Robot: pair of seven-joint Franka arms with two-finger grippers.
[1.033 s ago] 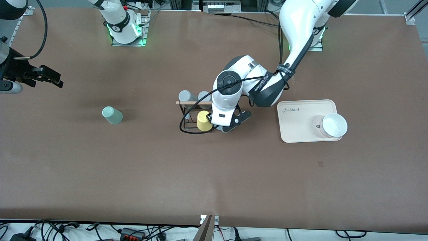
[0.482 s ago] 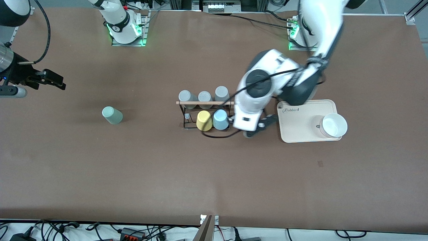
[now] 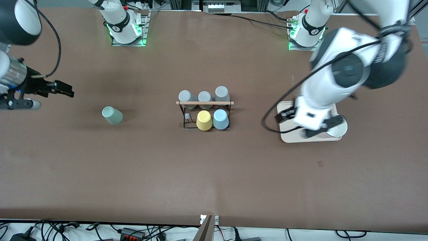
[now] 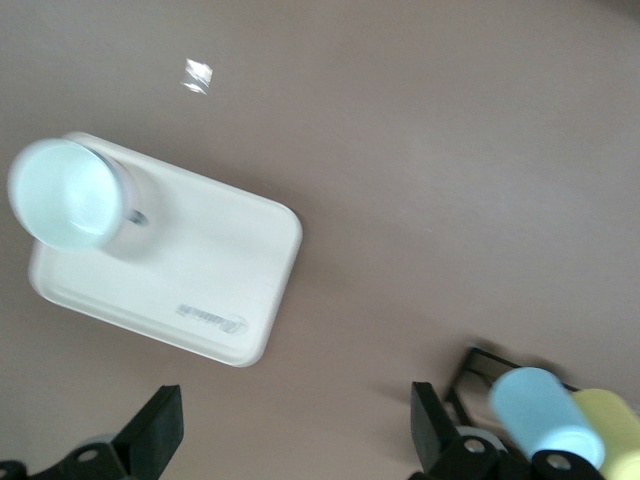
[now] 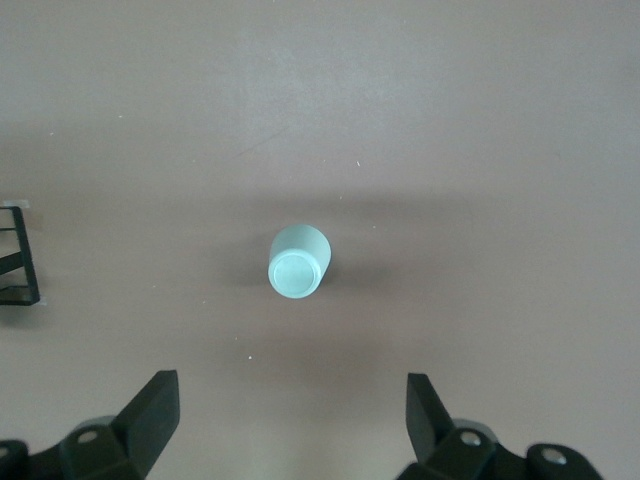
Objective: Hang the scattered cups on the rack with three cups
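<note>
On the rack (image 3: 204, 103) at the middle of the brown worktop (image 3: 214, 174), left the light blue cup (image 3: 220, 119) mouth down beside the yellow cup (image 3: 204, 120), in the row nearer the front camera, with three grey cups (image 3: 205, 96) in the row just farther off. Had the left gripper (image 4: 292, 435) down at that rack a second earlier, closed around the blue cup; let go since, swung away toward the left arm's end of the table and hung over the cream tray (image 3: 291, 134) and its white mug (image 3: 337, 129), fingers spread wide and holding nothing. Judged one of the two scattered cups hung, and one rack place beside the yellow cup, toward the right arm's end, seemingly free. Left the pale mint green cup (image 3: 112, 115) alone on the bare worktop, well apart from the rack, toward the right arm's end. Kept the right gripper (image 5: 290, 430) in the air near that cup, fingers wide apart and empty, with the wrist camera looking straight down on the mint cup. Probably called next for a descent and a grip there, then a carry to the free peg. Showed a plain, matte brown covering, unmarked but for a small dark patch nearer the front camera, with green lights at both arm bases along the farther edge and cables strewn off the nearer edge.
</note>
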